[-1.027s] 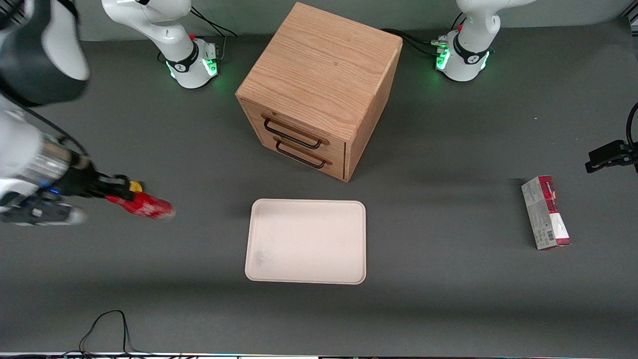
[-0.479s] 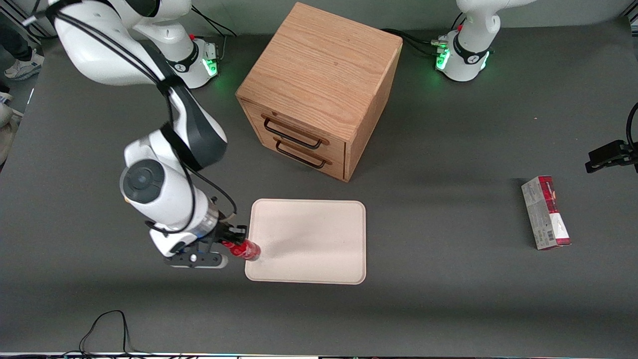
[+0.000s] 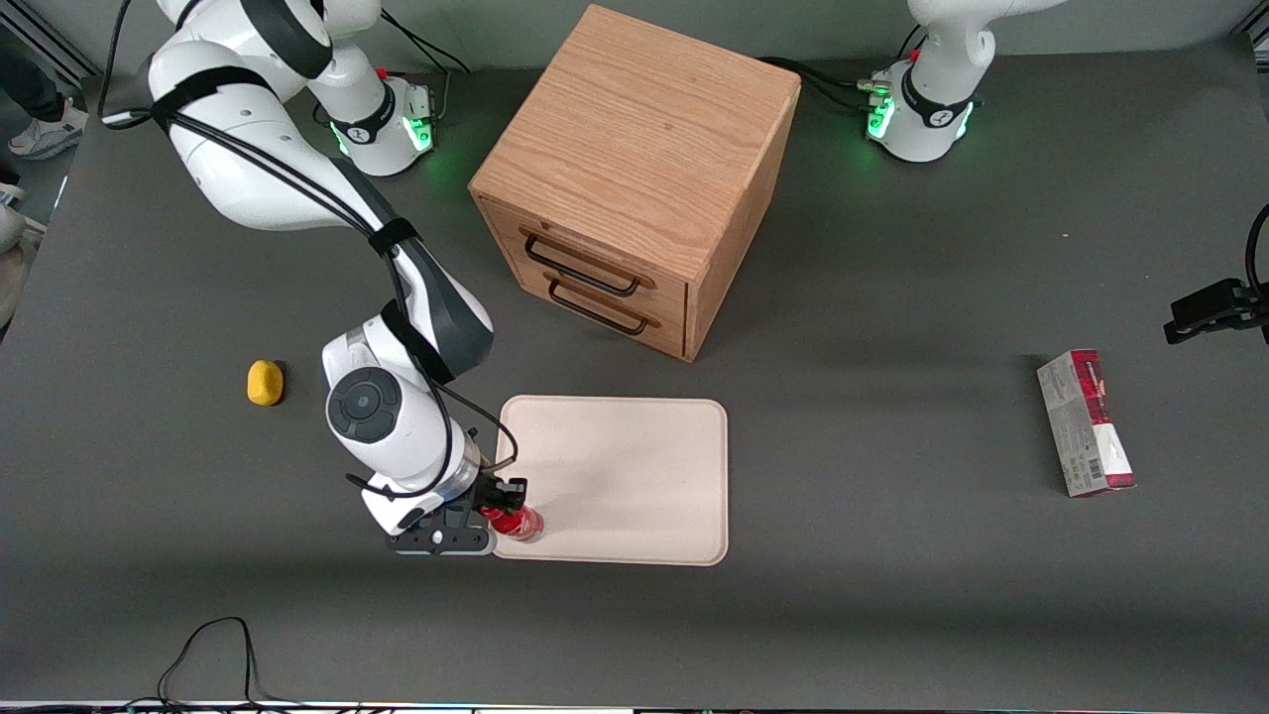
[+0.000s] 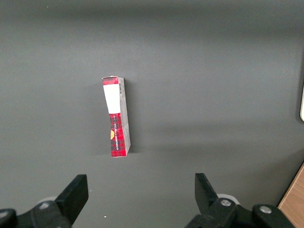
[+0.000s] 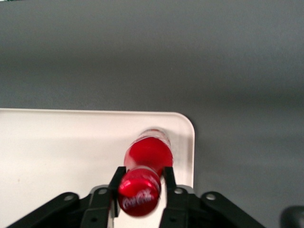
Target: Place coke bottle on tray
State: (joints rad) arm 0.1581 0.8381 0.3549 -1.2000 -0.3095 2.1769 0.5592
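Observation:
The coke bottle (image 3: pixel 518 522) is a small red bottle with a red cap and white script. My right gripper (image 3: pixel 504 513) is shut on it near the cap and holds it upright. The bottle stands over the corner of the cream-white tray (image 3: pixel 634 466) that is nearest the front camera and toward the working arm's end. In the right wrist view the cap (image 5: pixel 139 196) sits between the two black fingers (image 5: pixel 116 183), and the bottle's body (image 5: pixel 148 153) stands on or just above the tray (image 5: pixel 61 152) close to its rounded corner.
A wooden two-drawer cabinet (image 3: pixel 634 178) stands farther from the front camera than the tray. A small yellow lump (image 3: pixel 265 383) lies toward the working arm's end. A red-and-grey carton (image 3: pixel 1085 422) lies toward the parked arm's end; it also shows in the left wrist view (image 4: pixel 117 117).
My gripper has carried the bottle from beside the yellow lump to the tray's near corner. The bottle has stayed upright. The lump is uncovered now.

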